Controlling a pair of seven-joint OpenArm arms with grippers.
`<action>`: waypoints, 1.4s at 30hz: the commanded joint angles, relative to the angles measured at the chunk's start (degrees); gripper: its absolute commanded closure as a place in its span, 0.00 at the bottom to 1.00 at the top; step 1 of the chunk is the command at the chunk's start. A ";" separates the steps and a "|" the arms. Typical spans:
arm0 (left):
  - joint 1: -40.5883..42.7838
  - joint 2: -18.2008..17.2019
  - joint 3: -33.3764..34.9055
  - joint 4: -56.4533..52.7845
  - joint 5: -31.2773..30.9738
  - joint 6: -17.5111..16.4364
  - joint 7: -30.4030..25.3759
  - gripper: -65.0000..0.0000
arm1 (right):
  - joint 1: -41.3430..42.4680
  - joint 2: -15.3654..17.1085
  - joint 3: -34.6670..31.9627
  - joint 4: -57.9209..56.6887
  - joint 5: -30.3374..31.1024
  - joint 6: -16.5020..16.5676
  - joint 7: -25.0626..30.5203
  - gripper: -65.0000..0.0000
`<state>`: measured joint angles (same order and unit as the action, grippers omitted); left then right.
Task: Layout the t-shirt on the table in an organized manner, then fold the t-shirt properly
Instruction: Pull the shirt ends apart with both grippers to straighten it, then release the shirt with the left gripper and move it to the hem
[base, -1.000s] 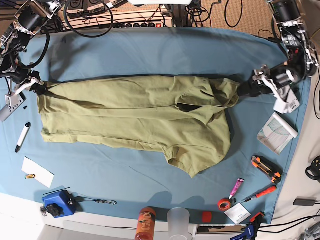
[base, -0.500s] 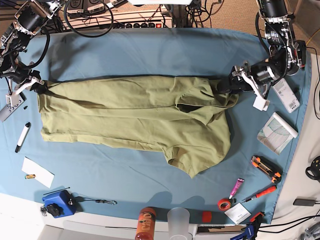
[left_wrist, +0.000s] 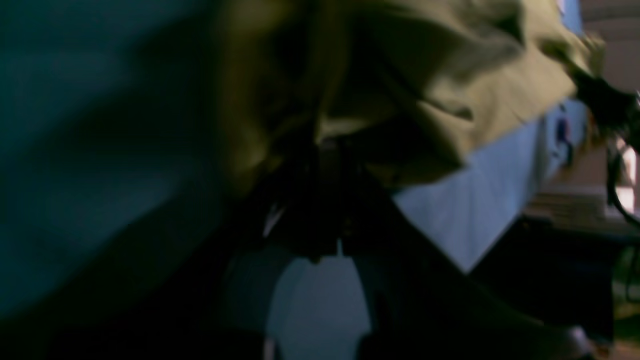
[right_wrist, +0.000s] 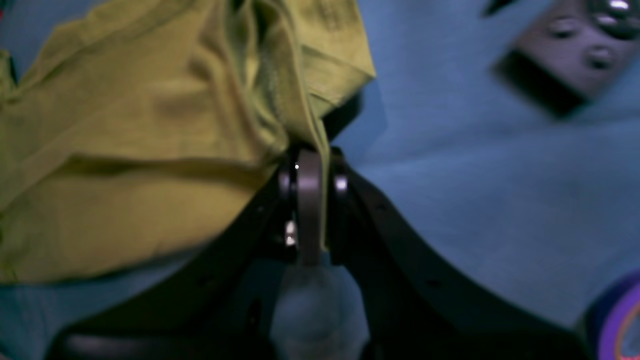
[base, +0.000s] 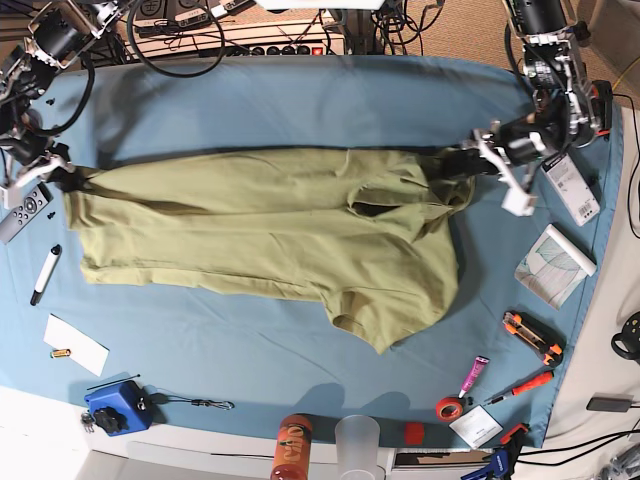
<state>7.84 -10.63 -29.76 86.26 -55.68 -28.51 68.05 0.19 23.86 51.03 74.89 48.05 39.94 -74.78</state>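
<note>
My right gripper (base: 62, 178) and left gripper (base: 452, 163) are both clamped on opposite ends of the t-shirt (base: 270, 235), stretched lengthwise between them across the table (base: 300, 100) (one sleeve flopped toward the near edge)

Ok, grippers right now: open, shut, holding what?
Left gripper: shut on the t-shirt.
Right gripper: shut on the t-shirt.

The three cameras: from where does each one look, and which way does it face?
Base: above the table, looking down; both arms show.
Left wrist: behind the left gripper, facing the dark, blurred t-shirt.
Right wrist: behind the right gripper, facing its pinched cloth corner.
Shared: all three show the t-shirt and the table.
</note>
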 joint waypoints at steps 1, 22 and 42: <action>-0.22 -1.16 -1.20 0.72 1.75 0.39 0.07 1.00 | 0.74 1.73 0.48 0.85 0.98 0.06 0.70 1.00; -0.04 -3.04 -2.75 7.43 -7.45 -3.52 4.48 0.53 | -0.55 8.20 -0.55 0.85 21.29 0.06 -5.22 0.71; -8.11 -3.85 7.45 22.45 18.84 1.03 -9.46 0.53 | 8.31 13.18 -4.39 0.83 -1.81 0.06 3.10 0.71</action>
<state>0.73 -13.74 -22.22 107.72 -35.94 -27.44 59.94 7.64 35.22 46.15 74.89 44.69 39.99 -72.51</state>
